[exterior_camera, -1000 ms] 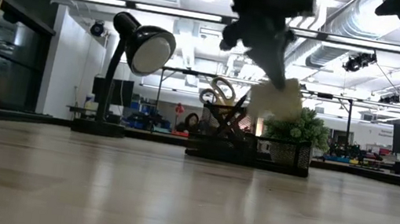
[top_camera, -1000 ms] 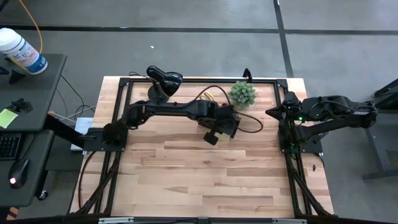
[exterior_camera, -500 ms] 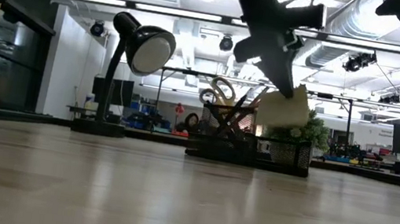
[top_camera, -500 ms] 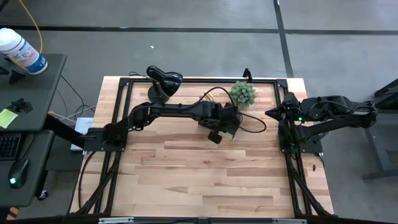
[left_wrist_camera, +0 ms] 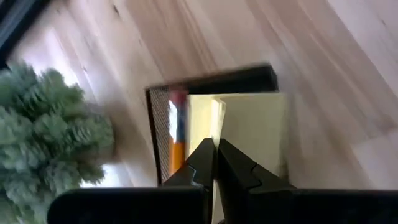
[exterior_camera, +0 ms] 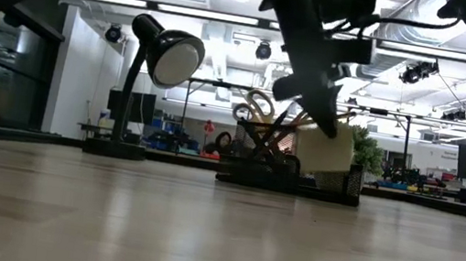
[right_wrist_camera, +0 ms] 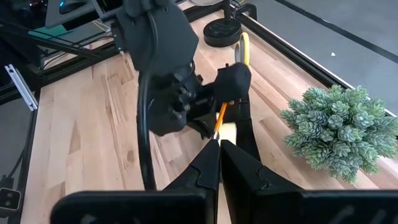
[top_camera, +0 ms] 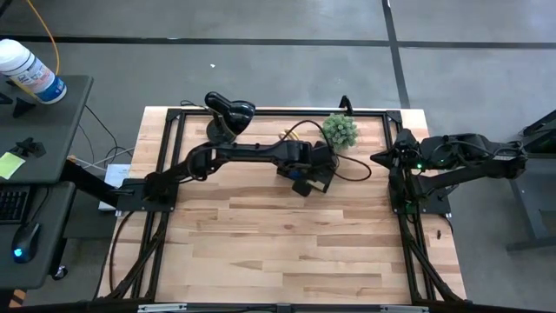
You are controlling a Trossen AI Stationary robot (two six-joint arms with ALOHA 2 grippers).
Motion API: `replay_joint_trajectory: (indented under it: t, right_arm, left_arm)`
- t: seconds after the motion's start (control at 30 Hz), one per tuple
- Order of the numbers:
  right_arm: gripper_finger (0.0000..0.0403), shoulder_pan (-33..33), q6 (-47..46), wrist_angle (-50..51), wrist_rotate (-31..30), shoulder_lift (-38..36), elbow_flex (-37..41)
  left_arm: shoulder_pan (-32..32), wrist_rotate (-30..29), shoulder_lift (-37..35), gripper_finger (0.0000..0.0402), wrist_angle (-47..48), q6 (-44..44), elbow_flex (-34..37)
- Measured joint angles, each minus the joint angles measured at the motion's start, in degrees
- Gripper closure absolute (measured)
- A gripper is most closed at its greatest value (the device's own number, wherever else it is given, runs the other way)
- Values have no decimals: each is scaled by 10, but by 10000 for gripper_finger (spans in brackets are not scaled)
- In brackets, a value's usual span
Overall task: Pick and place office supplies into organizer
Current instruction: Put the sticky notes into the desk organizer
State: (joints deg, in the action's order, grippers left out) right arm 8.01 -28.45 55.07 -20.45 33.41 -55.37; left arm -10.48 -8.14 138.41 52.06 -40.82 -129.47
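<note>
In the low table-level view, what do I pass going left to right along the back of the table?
Black desk lamp → black mesh organizer → pale yellow sticky-note pad held in the left pincer → small green potted plant.

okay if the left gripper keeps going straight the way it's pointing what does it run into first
Probably the organizer. The left gripper, shut on the yellow sticky-note pad, points down into its open compartment, so the pad would likely reach the bottom first. Depth is hard to judge.
</note>
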Motion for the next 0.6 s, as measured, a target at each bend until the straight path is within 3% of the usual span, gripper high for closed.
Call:
replay_joint_trajectory:
  t: [0.2,0.37,0.6]
  right_arm:
    - [392,0,0,0,-3,0,0]
    - [392,0,0,0,-3,0,0]
    - [392,0,0,0,-4,0,0]
  left_arm:
    - [0,19,5,401,-8,-1,0]
    - [0,-37,5,401,-18,-1,0]
    - [-1,-44,5,401,-14,-1,0]
